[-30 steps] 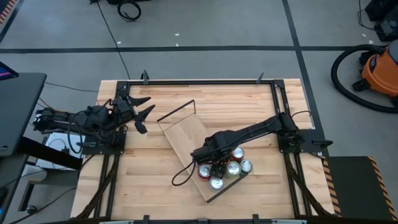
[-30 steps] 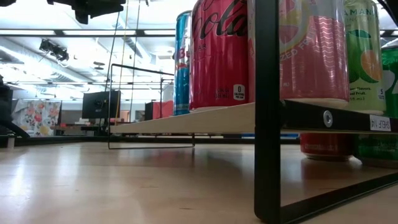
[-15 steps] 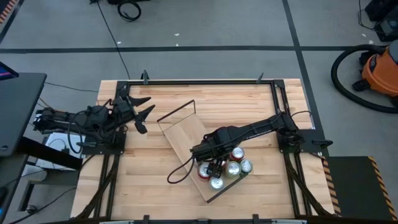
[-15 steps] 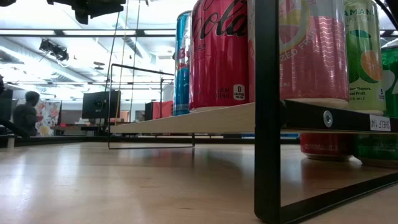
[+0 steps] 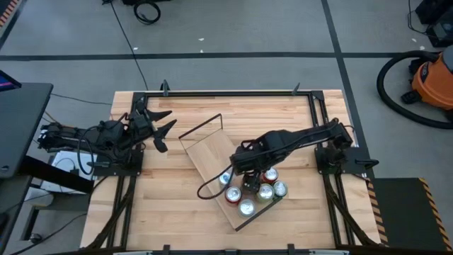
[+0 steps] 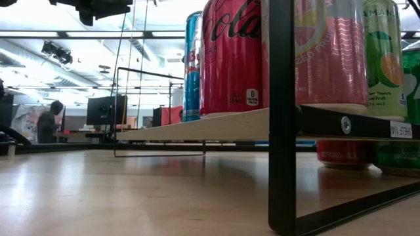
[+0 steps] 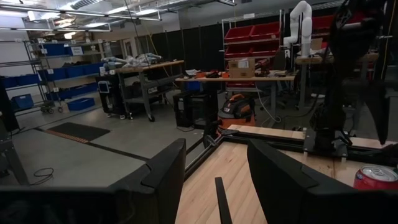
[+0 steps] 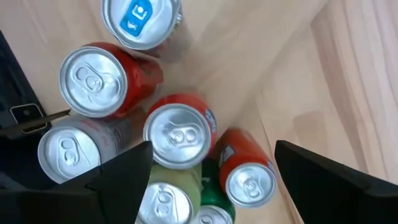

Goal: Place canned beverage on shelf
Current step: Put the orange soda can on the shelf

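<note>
Long light-wood shelf [image 5: 212, 159] with thin dark wire frame lies askew mid-surface. Cluster of beverage cans [image 5: 253, 191] crowds its end nearest the surface's front edge: blue-topped can [image 8: 142, 22], red can [image 8: 102, 79], pink can [image 6: 328, 52] and green can [image 6: 384, 46] stand packed close together, some on the slatted wooden surface [image 5: 163, 205] just beside the board. Right gripper [image 5: 242, 177] hovers over the cluster, fingers spread wide, holding nothing. Left gripper [image 5: 161, 127] waits near the surface's left edge, fingers apart, empty.

Light-wood shelf board [image 5: 212, 157], thin black wire frame. Red cola can [image 6: 231, 56], black script; pink can [image 6: 331, 52]; blue-topped can [image 8: 142, 20].
</note>
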{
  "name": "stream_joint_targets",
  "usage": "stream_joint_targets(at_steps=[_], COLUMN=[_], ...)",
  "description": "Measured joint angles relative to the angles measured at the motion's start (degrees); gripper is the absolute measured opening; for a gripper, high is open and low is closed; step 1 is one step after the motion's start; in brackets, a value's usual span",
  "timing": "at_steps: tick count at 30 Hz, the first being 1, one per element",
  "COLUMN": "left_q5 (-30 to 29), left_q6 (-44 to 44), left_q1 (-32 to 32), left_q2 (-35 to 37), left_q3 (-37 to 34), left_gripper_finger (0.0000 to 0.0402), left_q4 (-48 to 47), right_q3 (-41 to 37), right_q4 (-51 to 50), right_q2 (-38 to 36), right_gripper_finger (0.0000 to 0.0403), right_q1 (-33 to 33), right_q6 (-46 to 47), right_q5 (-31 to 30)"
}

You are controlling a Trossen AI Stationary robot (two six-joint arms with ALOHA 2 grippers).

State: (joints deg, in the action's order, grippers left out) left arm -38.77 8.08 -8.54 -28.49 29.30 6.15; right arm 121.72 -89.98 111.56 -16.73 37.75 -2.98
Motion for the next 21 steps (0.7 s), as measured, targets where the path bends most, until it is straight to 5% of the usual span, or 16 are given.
stream_joint_targets(at_steps=[21], left_q5=[0.0], left_q6=[0.0], left_q1=[0.0], left_q2=[0.0], left_q3=[0.0], left_gripper_finger=[0.0183], left_q4=[0.0], right_q3=[-25.8], right_q4=[0.1], right_q2=[-15.7], right_gripper_finger=[0.0348], right_q1=[0.0], right_q6=[9.7], right_q5=[-1.1])
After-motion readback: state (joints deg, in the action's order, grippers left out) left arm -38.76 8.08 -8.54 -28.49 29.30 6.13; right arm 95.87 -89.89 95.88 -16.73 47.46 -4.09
